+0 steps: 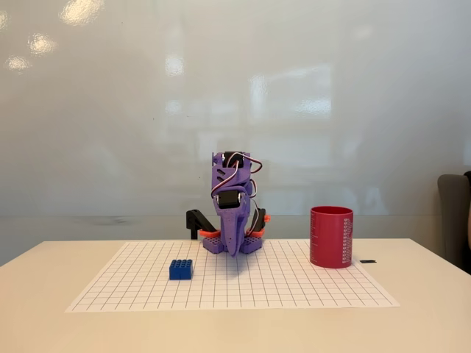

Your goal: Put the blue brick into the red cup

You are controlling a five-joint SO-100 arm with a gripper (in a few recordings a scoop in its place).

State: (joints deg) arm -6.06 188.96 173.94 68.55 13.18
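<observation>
The blue brick [181,269] sits nearest on the gridded sheet [294,290] covering the surface [427,316], left of centre. The red cup [331,236] stands upright to the right, contents hidden. Behind, the folded purple arm points its tool [234,246] downward, fingers seemingly pressed together.

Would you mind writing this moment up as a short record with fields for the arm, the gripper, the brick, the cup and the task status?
arm: purple arm folded at the back of the grid mat
gripper: gripper pointing down at the mat, holding nothing; shut
blue brick: blue brick on the mat, left of the arm in the fixed view, studs up
red cup: red cup upright at the mat's right edge, apart from the arm
task status: brick not yet picked up
</observation>
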